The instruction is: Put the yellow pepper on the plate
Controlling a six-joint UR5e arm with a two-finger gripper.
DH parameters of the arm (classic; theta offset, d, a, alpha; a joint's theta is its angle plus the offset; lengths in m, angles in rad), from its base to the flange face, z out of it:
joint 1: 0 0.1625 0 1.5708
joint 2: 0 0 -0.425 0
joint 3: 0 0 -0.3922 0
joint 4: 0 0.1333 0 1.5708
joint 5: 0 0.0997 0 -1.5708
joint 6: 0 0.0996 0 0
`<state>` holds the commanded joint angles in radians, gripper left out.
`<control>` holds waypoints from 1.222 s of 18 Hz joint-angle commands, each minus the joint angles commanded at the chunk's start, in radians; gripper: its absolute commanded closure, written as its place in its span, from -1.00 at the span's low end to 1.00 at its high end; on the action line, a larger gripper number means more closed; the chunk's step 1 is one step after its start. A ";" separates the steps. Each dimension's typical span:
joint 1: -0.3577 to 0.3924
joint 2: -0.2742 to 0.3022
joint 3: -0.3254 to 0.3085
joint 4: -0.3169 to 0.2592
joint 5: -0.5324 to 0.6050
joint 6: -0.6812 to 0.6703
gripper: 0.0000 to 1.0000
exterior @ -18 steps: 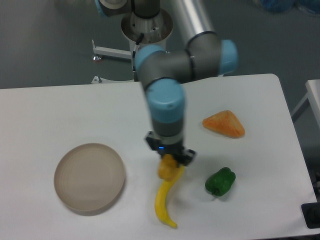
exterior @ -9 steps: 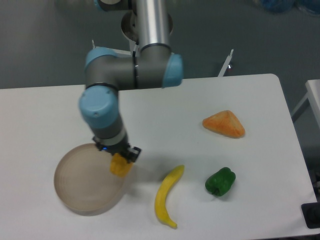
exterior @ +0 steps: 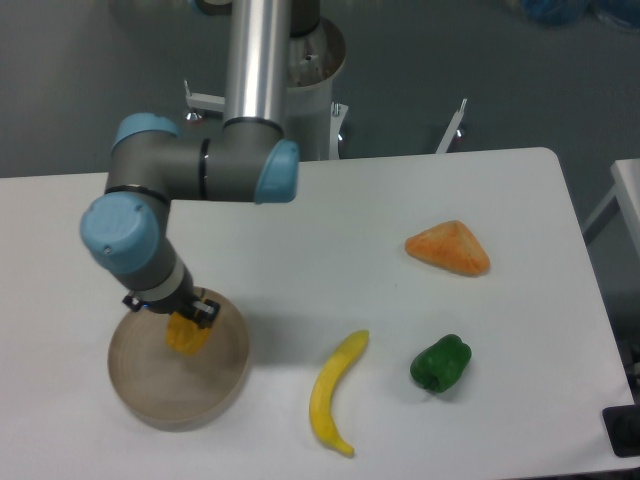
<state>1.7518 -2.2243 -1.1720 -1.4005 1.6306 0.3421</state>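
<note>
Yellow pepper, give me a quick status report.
Gripper shut on yellow pepper, over the plate. Not released. Banana and green pepper well clear.

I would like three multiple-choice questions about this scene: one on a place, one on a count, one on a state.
1. Where is the yellow pepper?
A. beside the banana
B. over the plate
C. next to the green pepper

2. How many food items lie on the bare table?
A. one
B. three
C. five

3. The end effector is
A. shut on the yellow pepper
B. open and holding nothing
C. out of view

Answers: 1 B, the pepper sits above the disc. 2 B, banana, green pepper, orange wedge. 3 A, it grips the pepper.
</note>
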 joint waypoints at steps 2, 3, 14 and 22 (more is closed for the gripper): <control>-0.003 -0.008 0.002 0.002 0.000 0.000 0.08; -0.003 -0.011 0.000 0.002 0.000 0.000 0.08; -0.008 -0.017 0.015 0.002 0.002 0.002 -0.66; 0.081 0.031 0.034 0.002 0.014 0.083 -0.99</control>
<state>1.8329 -2.1937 -1.1382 -1.3990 1.6444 0.4246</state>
